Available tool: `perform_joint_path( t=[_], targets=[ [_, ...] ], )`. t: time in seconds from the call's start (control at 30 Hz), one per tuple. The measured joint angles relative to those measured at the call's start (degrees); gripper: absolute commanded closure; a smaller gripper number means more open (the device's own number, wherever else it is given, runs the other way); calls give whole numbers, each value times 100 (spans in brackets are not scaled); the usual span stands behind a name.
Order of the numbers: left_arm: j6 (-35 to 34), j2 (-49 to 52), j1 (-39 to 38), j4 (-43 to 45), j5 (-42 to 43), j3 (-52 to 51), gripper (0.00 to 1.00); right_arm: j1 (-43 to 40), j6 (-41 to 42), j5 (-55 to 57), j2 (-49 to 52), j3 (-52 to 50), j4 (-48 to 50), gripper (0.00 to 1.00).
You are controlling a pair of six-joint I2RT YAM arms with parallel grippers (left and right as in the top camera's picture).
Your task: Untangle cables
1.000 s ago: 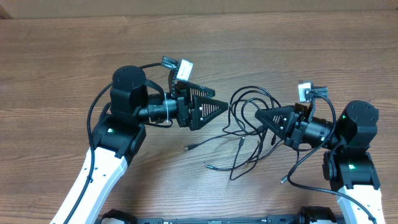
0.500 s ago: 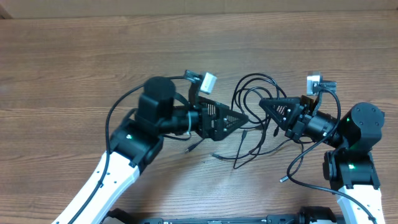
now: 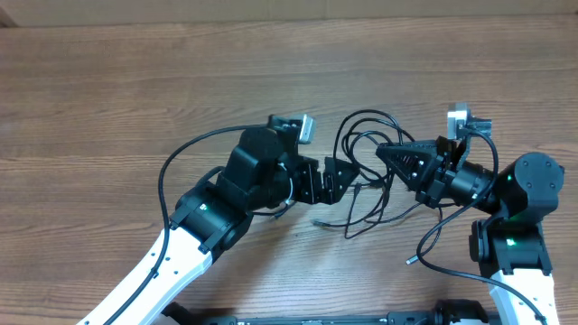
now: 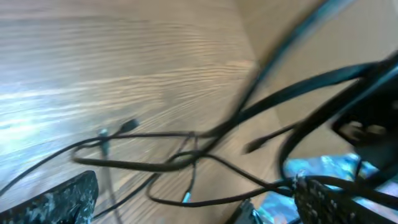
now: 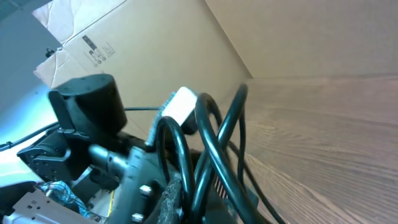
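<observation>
Cables (image 3: 366, 171) hang in a loose black tangle above the wooden tabletop (image 3: 135, 90), right of centre between the two arms in the overhead view. The left gripper (image 3: 346, 177) reaches into the tangle's left edge, turned so that its fingers are seen edge-on and their spread cannot be judged from above. The right gripper (image 3: 381, 150) points at the tangle from the other side, its fingers pressed together to a point among the upper loops. A few strands trail toward the near edge, and one plug end (image 3: 411, 260) lies apart beside the right arm.

From the left wrist, the left gripper (image 4: 193, 202) stands spread wide, one finger at each lower corner. The cables (image 4: 186, 158) cross between them high above the tabletop (image 4: 93, 74); the picture is blurred.

From the right wrist, the right gripper (image 5: 189, 205) is closed, pinching the cables (image 5: 208, 143), whose thick-looking loops rise from between its fingers. Behind them is the left arm (image 5: 87, 118) and a cardboard box (image 5: 93, 43).
</observation>
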Motion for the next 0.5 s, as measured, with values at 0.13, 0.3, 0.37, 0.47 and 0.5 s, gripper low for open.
perform_joint_path(
  t=[0.13, 0.3, 0.37, 0.47, 0.5],
  targets=[
    [-212, 2, 0, -669, -509, 0, 0, 0, 260, -22, -2, 0, 472, 96],
    [-306, 133, 0, -776, -645, 0, 0, 0, 557, -48, -24, -2, 822, 96],
    [-319, 175, 0, -752, -619, 0, 0, 0, 601, -55, -28, -2, 785, 96],
    [-321, 179, 0, -581, -444, 0, 0, 0, 525, -55, -28, 0, 599, 96],
    [-321, 179, 0, -555, -372, 0, 0, 0, 444, -35, -28, 0, 466, 96]
  ],
)
